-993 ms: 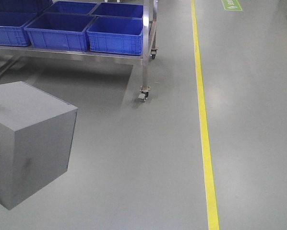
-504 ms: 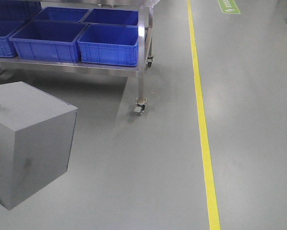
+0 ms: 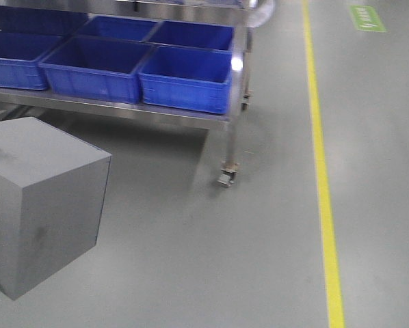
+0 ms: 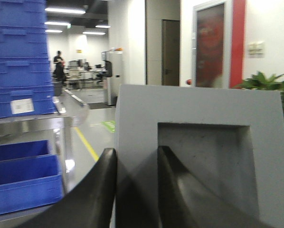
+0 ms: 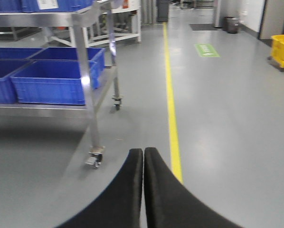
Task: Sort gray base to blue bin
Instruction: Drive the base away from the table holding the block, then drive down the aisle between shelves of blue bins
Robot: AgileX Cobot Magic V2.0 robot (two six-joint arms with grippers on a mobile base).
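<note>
Plainly, the left pincer (image 4: 135, 190) grips the gray base (image 4: 203, 114): one black finger (image 4: 100, 190) lies against the outside of a wall, and the other sits inside the square recess. In the front view the block hangs at the lower left above the gray floor (image 3: 191, 260), well apart from the nearest blue bin (image 3: 184, 92), which stands among others like it on a shelf of a steel cart (image 3: 232, 130). The right pincer (image 5: 143, 190) is closed, its fingers pressed together, beside a yellow line (image 5: 173, 128)
</note>
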